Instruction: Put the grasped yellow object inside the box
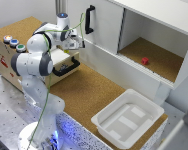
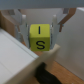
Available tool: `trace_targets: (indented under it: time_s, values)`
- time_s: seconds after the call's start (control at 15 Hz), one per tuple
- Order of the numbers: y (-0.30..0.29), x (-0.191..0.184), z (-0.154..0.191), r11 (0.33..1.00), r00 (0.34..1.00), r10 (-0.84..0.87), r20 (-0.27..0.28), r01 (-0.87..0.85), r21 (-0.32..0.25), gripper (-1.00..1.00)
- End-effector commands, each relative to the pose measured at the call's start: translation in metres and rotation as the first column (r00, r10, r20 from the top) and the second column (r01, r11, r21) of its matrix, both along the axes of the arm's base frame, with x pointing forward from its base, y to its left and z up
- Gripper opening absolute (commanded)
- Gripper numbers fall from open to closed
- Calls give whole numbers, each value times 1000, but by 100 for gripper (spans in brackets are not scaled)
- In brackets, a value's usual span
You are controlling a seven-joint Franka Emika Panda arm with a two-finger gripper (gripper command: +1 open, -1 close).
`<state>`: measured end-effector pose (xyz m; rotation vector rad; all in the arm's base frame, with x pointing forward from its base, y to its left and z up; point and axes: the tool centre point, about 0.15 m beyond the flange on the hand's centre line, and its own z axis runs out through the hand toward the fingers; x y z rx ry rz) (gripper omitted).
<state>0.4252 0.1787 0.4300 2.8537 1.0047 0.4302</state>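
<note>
The gripper (image 2: 42, 31) holds the yellow object (image 2: 41, 38) between its two fingers (image 2: 21, 27); they press on its two opposite sides, so the opening is only as wide as the piece. In the wrist view this piece looks like a small yellow cube with black marks on its faces. In the exterior view I see it as a small yellow spot between the fingers; the hand is above the wooden box (image 1: 24, 52) with the black handle (image 1: 67, 67) and the coloured buttons (image 1: 14, 43), at the far corner of the cork counter (image 1: 86, 90) on the exterior view's left.

The white box (image 1: 128, 118) stands at the near corner on the exterior view's right, well apart from the hand. Its ribbed floor holds nothing.

A small red cube (image 1: 144, 61) lies on the cork floor of the open cabinet (image 1: 149, 35) behind the counter.
</note>
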Motion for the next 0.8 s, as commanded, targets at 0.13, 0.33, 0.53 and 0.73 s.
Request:
trace_targets:
  time_s: [0.13, 0.33, 0.53, 0.73]
  values:
    - [-133, -12, -3, 951, 950, -309, -31, 308, -31, -100]
    - [-203, -10, -19, 885, 885, -463, -57, 465, 26, -100]
    - [-285, -1, -37, 798, 799, -598, -63, 601, 47, -100]
    - [-383, 11, -61, 682, 682, -729, -64, 731, 29, -100]
